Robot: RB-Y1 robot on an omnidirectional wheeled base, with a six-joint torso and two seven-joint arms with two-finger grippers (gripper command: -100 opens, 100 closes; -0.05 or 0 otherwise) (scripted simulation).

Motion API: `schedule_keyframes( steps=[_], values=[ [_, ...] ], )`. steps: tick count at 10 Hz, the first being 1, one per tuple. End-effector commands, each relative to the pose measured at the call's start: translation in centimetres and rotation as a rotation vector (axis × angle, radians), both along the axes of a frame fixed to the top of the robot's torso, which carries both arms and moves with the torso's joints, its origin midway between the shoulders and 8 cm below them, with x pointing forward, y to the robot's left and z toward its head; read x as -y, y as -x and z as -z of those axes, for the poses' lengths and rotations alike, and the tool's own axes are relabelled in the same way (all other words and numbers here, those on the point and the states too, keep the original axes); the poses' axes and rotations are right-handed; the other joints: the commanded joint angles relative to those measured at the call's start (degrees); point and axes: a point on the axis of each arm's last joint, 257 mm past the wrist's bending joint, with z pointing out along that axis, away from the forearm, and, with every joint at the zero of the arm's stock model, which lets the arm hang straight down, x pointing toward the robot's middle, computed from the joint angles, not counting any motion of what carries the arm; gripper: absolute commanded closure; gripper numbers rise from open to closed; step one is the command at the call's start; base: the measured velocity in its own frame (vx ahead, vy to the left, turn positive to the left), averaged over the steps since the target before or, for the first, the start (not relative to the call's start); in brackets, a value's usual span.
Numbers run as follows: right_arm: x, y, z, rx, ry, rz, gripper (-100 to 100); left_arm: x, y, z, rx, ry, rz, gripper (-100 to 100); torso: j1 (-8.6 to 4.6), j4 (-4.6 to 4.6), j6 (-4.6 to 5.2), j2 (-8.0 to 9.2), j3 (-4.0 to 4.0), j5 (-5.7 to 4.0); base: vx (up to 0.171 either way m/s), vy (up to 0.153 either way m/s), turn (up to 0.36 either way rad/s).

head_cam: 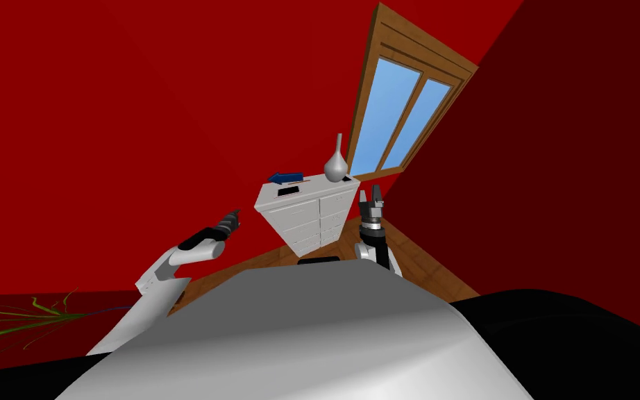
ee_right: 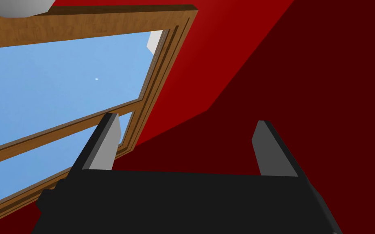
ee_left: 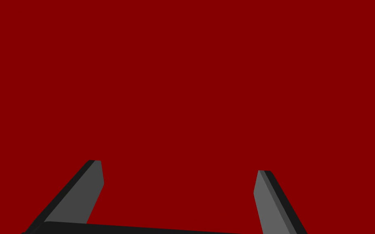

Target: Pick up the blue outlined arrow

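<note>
Head view showed the blue arrow (head_cam: 285, 178) atop the white drawer chest (head_cam: 305, 215), well beyond the left gripper (head_cam: 234, 218) and right gripper (head_cam: 371, 191), both spread, seemingly ready to approach.

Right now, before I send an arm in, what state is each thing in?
dresser: drawers shut
blue arrow: standing upright on the dresser top, untouched
vase: upright beside it
window: shut
left claw: open, empty
right claw: open, empty
</note>
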Motion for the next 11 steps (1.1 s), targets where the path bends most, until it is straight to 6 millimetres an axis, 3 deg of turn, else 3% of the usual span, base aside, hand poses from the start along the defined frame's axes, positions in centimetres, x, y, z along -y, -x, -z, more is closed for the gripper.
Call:
schedule_keyframes(
  steps=[1, 2, 3, 5, 6, 8, 9, 11],
  values=[
    [0.0, 0.0, 0.0, 0.0, 0.0, 0.0, 0, -0.9, 0.7, 1.2, -0.052, 0.004, -0.024, -100, 0.0, 0.0, 0.0, 0.0, 0.0, 0.0, -0.008, 0.013, 0.003],
    [0.0, 0.0, 0.0, 0.0, 0.0, 0.0, 0, -0.9, 0.7, 1.2, -0.052, 0.004, -0.024, -100, -0.05, 0.0, -0.01, -0.01, 0.0, -0.01, -0.002, 0.001, 0.012],
    [0.0, 0.0, 0.0, 0.0, 0.0, 0.0, 0, -3.4, 0.5, 0.9, -0.085, 0.001, -0.057, -100, -0.11, 0.0, 0.0, -0.03, -0.02, -0.02, -0.014, 0.003, -0.2],
    [0.0, 0.0, 0.0, 0.0, 0.0, 0.0, 0, -4.0, 1.3, 2.1, -0.133, 0.009, -0.08, -100, -0.07, 0.0, 0.0, -0.01, -0.01, -0.02, -0.01, 0.015, -0.052],
    [0.0, 0.0, 0.0, 0.0, 0.0, 0.0, 0, -5.9, 1.0, 1.2, -0.155, 0.009, -0.108, -100, -0.08, 0.0, -0.02, -0.02, -0.01, -0.01, -0.012, 0.009, -0.187],
    [0.0, 0.0, 0.0, 0.0, 0.0, 0.0, 0, -7.0, 2.2, 2.5, -0.21, 0.016, -0.14, -100, -0.08, 0.0, 0.0, -0.03, -0.02, -0.02, -0.008, 0.01, -0.06],
    [0.0, 0.0, 0.0, 0.0, 0.0, 0.0, 0, -8.9, 1.9, 1.4, -0.227, 0.02, -0.17, -100, -0.1, 0.0, -0.03, -0.03, -0.01, -0.02, -0.008, -0.003, -0.167],
    [0.0, 0.0, 0.0, 0.0, 0.0, 0.0, 0, -10.0, 3.2, 2.6, -0.28, 0.027, -0.204, -100, -0.12, -0.01, 0.0, -0.04, -0.02, -0.03, -0.005, 0.001, -0.074]
  ],
)
